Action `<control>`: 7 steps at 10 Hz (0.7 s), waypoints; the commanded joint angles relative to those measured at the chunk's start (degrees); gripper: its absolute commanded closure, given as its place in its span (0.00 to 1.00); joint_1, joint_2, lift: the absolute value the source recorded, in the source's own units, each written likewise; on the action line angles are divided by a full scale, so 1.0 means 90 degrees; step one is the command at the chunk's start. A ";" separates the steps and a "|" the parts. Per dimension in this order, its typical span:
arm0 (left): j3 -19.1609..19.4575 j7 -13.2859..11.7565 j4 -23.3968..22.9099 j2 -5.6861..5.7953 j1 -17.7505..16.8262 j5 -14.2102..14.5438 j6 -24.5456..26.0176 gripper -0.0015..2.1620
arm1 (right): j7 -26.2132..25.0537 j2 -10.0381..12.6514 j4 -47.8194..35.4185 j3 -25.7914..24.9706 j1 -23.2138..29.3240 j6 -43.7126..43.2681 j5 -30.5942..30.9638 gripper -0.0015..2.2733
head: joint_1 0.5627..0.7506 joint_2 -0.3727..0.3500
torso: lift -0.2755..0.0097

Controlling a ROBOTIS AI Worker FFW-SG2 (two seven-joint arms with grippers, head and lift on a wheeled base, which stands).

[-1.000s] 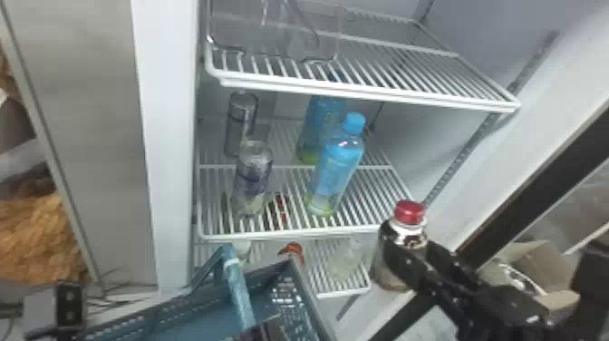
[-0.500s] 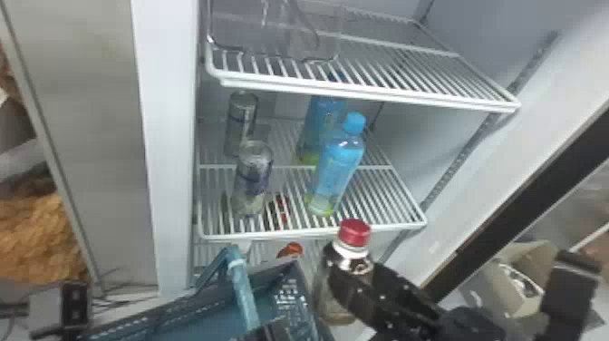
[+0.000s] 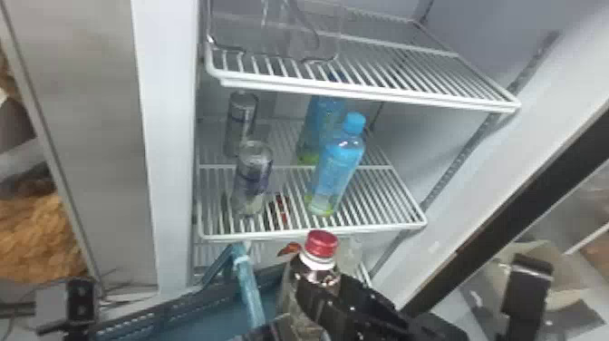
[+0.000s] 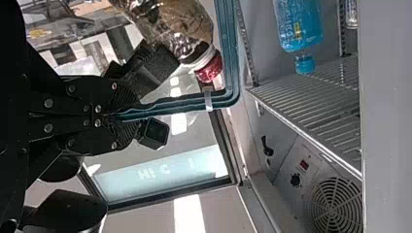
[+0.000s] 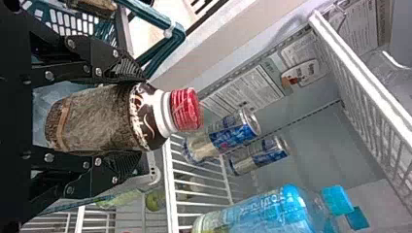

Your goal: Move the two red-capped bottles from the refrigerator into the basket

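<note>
Bottle (image 5: 104, 119) has swung to basket (image 3: 156, 310), pinched in my right tool (image 5: 141, 120); left tool (image 4: 127, 116) clamps handle (image 3: 250, 290). Carrying step; next: centre over basket, lower, release.

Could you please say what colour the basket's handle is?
The handle is teal, clearest in the left wrist view.

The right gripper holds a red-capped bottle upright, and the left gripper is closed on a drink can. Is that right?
Not quite: the left gripper is closed on the basket's handle, as the left wrist view shows. The right gripper does hold a red-capped bottle upright.
</note>
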 commanded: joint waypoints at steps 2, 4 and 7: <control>0.0014 0.0000 0.0007 -0.0009 0.0025 0.0029 0.0000 0.55 | 0.0026 -0.0005 0.0126 -0.0008 -0.0034 -0.0031 0.0065 0.02 | 0.70 0.03 | 0.97; 0.0014 0.0000 0.0007 -0.0009 0.0025 0.0016 0.0000 0.55 | 0.0114 0.0015 0.0283 -0.0084 -0.0065 -0.0250 0.0014 0.08 | 0.70 0.03 | 0.97; 0.0027 0.0000 0.0007 -0.0019 0.0088 0.0029 0.0000 0.55 | 0.0397 0.0054 0.0705 -0.0300 0.0029 -0.1469 0.0154 0.09 | 0.70 0.03 | 0.97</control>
